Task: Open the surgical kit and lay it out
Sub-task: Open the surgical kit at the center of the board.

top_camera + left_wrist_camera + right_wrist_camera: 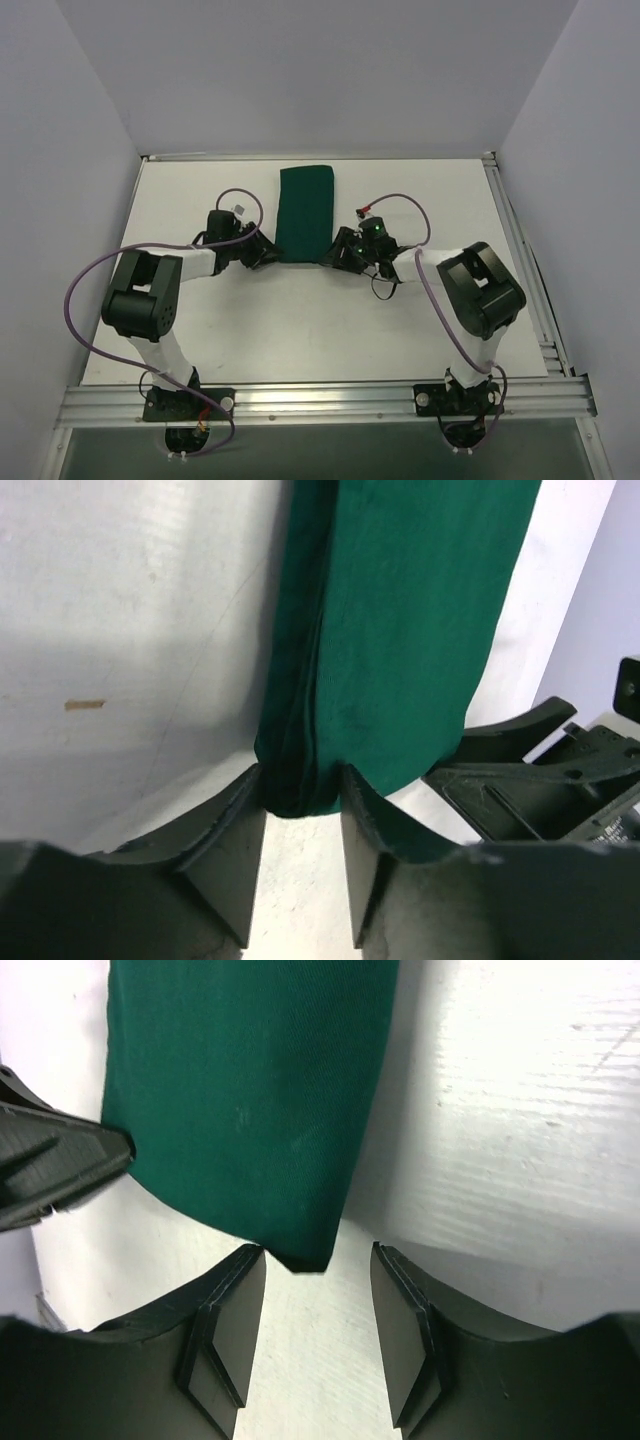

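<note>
the surgical kit (307, 214) lies on the table (300, 330) as a narrow dark green bundle, folded shut, with no tray or steel showing. the left gripper (302, 780) is at the bundle's near left corner, and its fingers (235, 825) press in on both sides of the thick folded edge, pinching only the tip. the right gripper (318, 1255) is at the bundle's near right corner. its fingers (405, 1305) are spread, with the corner point lying between them and well clear of the outer one.

the step in hand looks like taking both near corners so a fold can be drawn open. to do it well, the right gripper should slide further onto the bundle before closing, so it bites cloth rather than the bare point. it should catch the top layer only. the left bite looks shallow and may slip, so a deeper hold would be safer. then both corners should lift evenly and low, or the hidden instruments may spill.
</note>
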